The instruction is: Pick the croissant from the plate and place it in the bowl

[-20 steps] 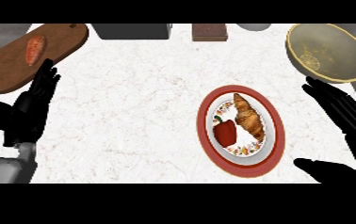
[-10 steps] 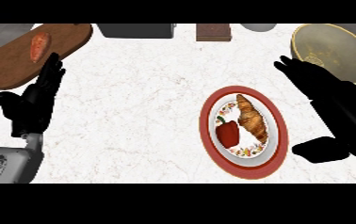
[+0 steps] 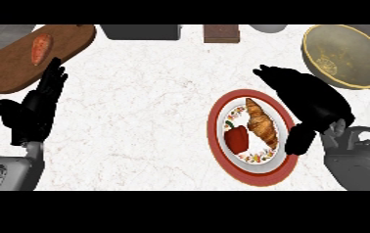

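White tabletop [image 3: 145,119] holds a plate [image 3: 217,129] with a croissant [image 3: 262,122]. My right hand [image 3: 307,97] hangs wide open beside it, holding nothing. My left hand [image 3: 36,112] rests open.

view: head | looks steeply down on counter [image 3: 145,104] | forearms enter from lower edge

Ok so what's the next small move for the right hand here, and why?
Probably shift the right hand a little left and down over the croissant. The hand is open beside the plate's right edge, the croissant lies untouched next to the red pepper, and the bowl waits.
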